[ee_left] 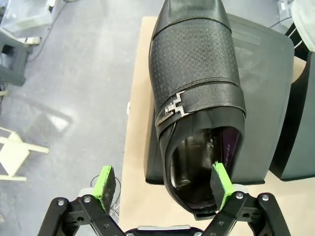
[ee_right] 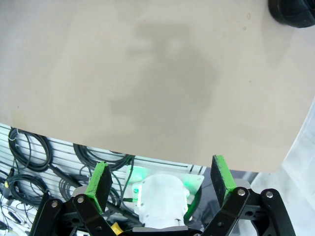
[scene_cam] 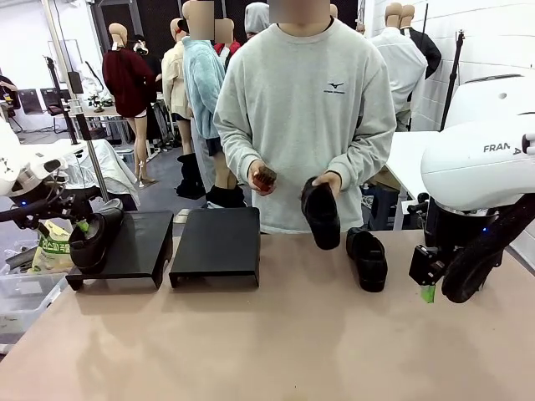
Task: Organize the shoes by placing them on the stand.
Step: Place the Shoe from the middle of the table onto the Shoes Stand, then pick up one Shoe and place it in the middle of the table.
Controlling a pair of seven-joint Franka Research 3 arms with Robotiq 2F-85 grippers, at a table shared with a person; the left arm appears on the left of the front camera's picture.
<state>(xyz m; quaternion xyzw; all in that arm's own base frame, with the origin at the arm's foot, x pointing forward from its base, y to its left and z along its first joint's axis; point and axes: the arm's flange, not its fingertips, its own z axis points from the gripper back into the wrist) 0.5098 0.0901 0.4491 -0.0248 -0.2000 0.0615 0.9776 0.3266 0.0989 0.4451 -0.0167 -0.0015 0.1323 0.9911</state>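
Observation:
One black shoe (scene_cam: 94, 240) lies on the left black stand (scene_cam: 134, 251), at its left end. In the left wrist view that shoe (ee_left: 197, 73) has a strap and a metal buckle. My left gripper (scene_cam: 79, 227) (ee_left: 162, 184) is open and straddles the shoe's heel; the left pad is clear of it and the right pad is over its opening. Across the table, a person's hand holds a second shoe (scene_cam: 320, 213) toe-down. A third shoe (scene_cam: 368, 259) (ee_right: 293, 12) rests on the table. My right gripper (scene_cam: 428, 288) (ee_right: 160, 179) hangs open and empty at the table's right edge.
A second black stand (scene_cam: 217, 246) (ee_left: 300, 137) sits bare next to the first. The person's other hand holds a small dark object (scene_cam: 266, 178). Clear bins and a bag (scene_cam: 52, 246) stand off the table's left edge. Cables (ee_right: 44, 162) hang below the table's edge.

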